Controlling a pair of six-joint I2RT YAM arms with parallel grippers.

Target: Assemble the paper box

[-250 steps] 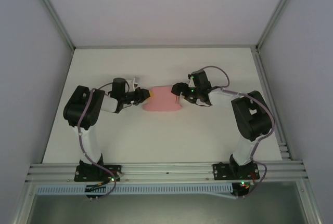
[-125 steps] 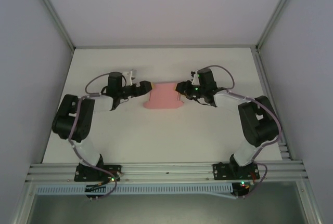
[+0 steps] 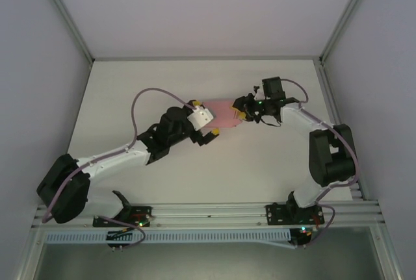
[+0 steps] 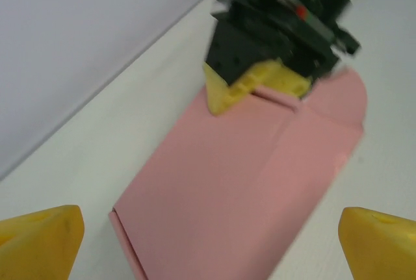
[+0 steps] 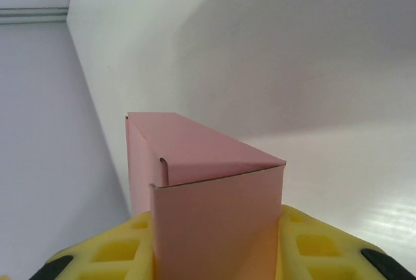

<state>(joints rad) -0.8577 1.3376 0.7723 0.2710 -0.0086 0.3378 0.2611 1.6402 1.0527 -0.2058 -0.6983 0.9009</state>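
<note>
Thin pink card in the paper box [image 3: 226, 112], so probably very light, springy along the creases and quick to dent or kink under a hard pinch. Smooth faces too, likely slippery against plastic. Best taken flat across a panel close to a folded edge or at an end, for the extra stiffness of doubled card, never by a loose flap. Held toward the far middle of the counter [image 3: 130, 85], a little right of centre, between the two arms; resting on the surface or raised off it, impossible to say. From the left wrist, the paper box [image 4: 240, 182] as a long flattish sleeve with a crease across its far part and a thin layered edge at the near end. From the right wrist, the paper box [image 5: 214, 156] as a partly opened tube, two faces meeting at a corner. Right tool [image 3: 242, 112] closed partway onto the right-hand end, yellow pads [image 5: 312, 244] pressed against opposite faces with the card pinched between. Right tool [image 4: 253, 85] also plain from the left wrist, clamped on the sleeve's far end. Left tool [image 3: 203, 119] spread fully wide and gripping nothing, yellow fingertips [image 4: 42, 241] standing off either side of the near end with clear gaps to the card. Judged risks: a crushed tube under a harder squeeze, or a slip out of the one-ended grip under any sideways pull.
</note>
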